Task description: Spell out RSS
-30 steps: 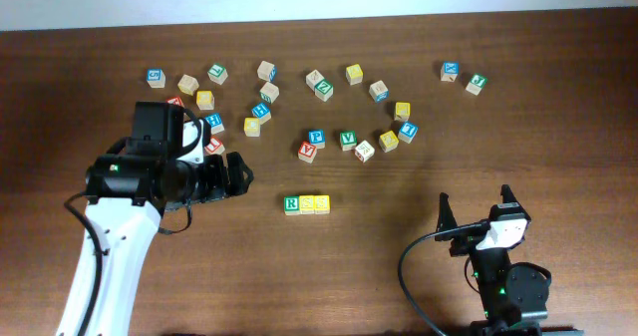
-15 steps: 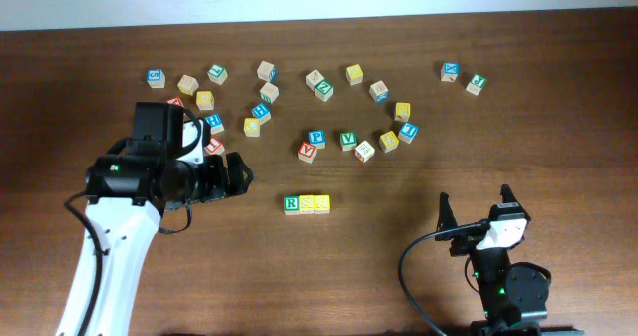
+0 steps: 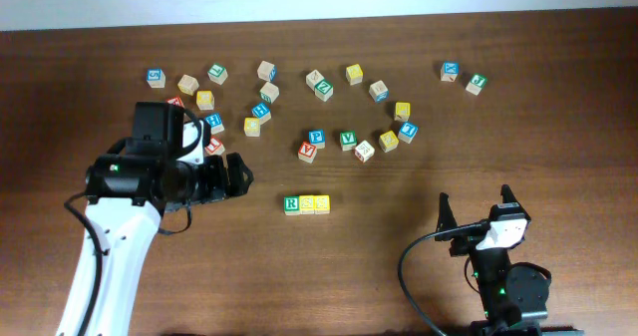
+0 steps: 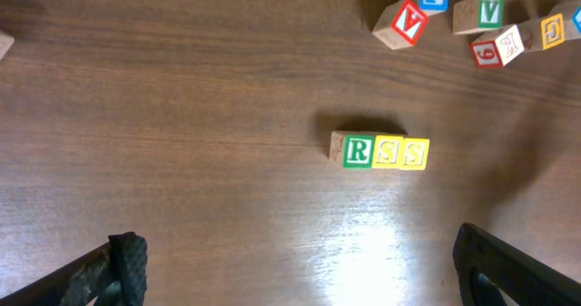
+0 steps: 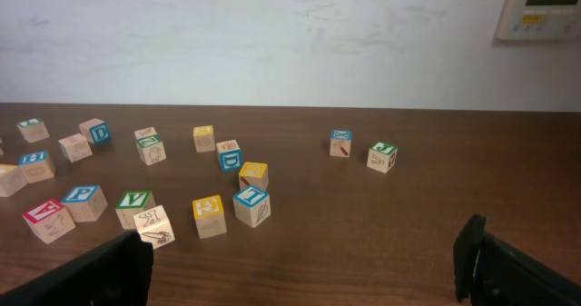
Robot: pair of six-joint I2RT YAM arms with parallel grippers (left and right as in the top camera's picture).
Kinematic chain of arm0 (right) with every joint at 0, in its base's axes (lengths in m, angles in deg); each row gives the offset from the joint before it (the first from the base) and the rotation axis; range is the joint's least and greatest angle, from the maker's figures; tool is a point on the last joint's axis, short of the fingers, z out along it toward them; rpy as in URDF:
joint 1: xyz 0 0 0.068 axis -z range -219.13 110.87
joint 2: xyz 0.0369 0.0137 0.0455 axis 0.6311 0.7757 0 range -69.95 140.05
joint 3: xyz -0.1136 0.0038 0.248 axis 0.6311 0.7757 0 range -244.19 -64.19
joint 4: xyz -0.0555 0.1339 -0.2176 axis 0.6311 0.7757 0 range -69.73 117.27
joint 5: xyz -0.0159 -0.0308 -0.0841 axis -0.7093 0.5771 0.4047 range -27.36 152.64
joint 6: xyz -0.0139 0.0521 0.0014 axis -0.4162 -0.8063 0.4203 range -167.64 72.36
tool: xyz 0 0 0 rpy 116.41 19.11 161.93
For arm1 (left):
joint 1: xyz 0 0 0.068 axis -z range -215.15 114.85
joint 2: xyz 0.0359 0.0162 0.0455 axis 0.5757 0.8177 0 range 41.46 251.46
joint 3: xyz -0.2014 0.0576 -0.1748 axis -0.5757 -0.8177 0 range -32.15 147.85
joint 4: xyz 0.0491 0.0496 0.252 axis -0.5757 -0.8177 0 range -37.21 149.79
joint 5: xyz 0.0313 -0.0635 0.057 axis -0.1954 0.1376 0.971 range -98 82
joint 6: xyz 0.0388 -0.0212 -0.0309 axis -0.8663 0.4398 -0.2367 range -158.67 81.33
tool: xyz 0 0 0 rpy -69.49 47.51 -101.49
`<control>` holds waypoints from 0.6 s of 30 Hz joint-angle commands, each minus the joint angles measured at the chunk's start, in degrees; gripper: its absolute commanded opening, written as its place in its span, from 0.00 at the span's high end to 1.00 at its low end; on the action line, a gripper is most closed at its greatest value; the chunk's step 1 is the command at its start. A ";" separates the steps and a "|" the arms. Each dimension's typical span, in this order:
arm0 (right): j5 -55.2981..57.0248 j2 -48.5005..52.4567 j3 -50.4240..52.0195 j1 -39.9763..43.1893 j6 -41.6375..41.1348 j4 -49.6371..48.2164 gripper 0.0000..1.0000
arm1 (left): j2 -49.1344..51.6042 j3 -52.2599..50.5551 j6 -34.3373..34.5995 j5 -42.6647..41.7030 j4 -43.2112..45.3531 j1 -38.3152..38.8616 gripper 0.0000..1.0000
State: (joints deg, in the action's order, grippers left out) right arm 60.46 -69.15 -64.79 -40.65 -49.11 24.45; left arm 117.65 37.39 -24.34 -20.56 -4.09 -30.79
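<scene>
A green R block (image 3: 291,205) and two yellow S blocks (image 3: 314,204) stand side by side in a row touching each other near the table's middle. In the left wrist view they read R (image 4: 358,151), S (image 4: 387,151), S (image 4: 414,153). My left gripper (image 3: 235,174) is open and empty, to the left of the row; its fingers frame bare wood (image 4: 295,270). My right gripper (image 3: 475,211) is open and empty at the front right, well apart from the row; in its own view its fingers frame bare wood (image 5: 304,265).
Several loose letter blocks lie scattered along the back: a cluster at the left (image 3: 205,100), a group with P and V blocks (image 3: 347,139) behind the row, and two blocks at the far right (image 3: 463,76). A white wall (image 5: 272,34) bounds the table's back edge.
</scene>
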 commanded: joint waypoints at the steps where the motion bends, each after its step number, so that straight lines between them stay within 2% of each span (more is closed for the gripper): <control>1: 0.50 -0.55 0.28 0.42 -0.33 0.35 0.02 | -0.94 -1.22 -0.66 1.77 -1.16 -0.15 0.01; 5: 0.50 -0.48 0.28 0.42 -0.33 0.35 0.02 | -6.03 -7.72 -2.32 1.90 2.19 -0.15 0.01; 10: 0.50 -0.48 0.28 0.42 -0.33 0.35 0.02 | -22.29 -20.55 -14.34 -2.67 16.04 -0.15 0.01; 14: 0.50 -0.48 0.28 0.42 -0.33 0.33 0.02 | -38.03 -33.14 -14.64 -2.67 26.99 -0.15 0.01; 18: 0.50 -0.48 0.28 0.42 -0.33 0.33 0.02 | -55.74 -44.39 -14.64 -1.95 30.01 -0.15 0.01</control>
State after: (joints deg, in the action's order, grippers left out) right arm 60.61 -69.28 -64.82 -40.61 -49.13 24.39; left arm 70.09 -1.74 -37.81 -22.54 25.81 -30.79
